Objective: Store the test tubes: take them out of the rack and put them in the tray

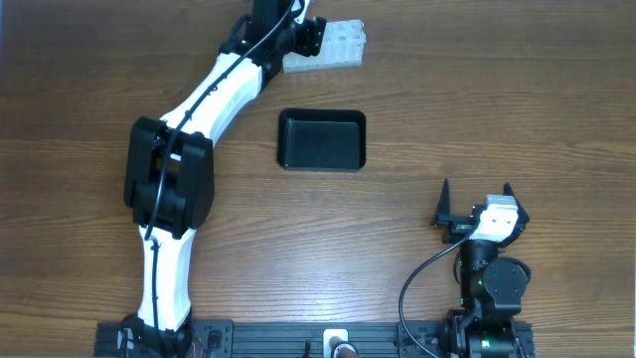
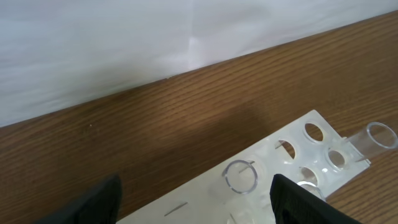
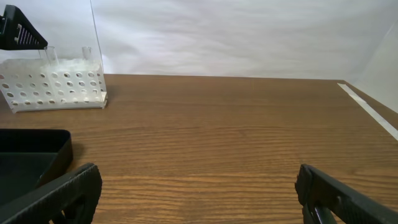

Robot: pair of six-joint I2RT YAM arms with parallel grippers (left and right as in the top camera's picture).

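1. Top view.
   - Find the left gripper (image 1: 308, 38) up at the left end of the white rack (image 1: 338, 45).
   - Note the rack's long side, running left to right and a bit slanted.
   - See the black tray (image 1: 321, 144) just below the rack, not touching it, with nothing seen inside.
   - Spot the right gripper (image 1: 477, 204) well apart, low on the right, fingers spread and holding nothing.

2. Left wrist view.
   - Look down on the rack between two fingers spread wide, grasping nothing.
   - Notice one test tube (image 2: 240, 175) showing as a round ring: mouth up, long way pointing straight up toward the camera.
   - See a corner tube (image 2: 376, 137) at the rack's far end, mouth up too. Looks tipped, maybe only from the angle; cannot tell.
   - To do this step well: put the ring right in the middle of the fingers, go straight down, and squeeze softly below the rim.
   - Then pull straight up along the tube's long way until out of the hole, so nothing scrapes or tips the rack.

3. Right wrist view.
   - Check the tubes (image 3: 87, 57) standing tall in the rack, mouths up, beyond the tray.
   - Lay each one flat in the tray, gently.
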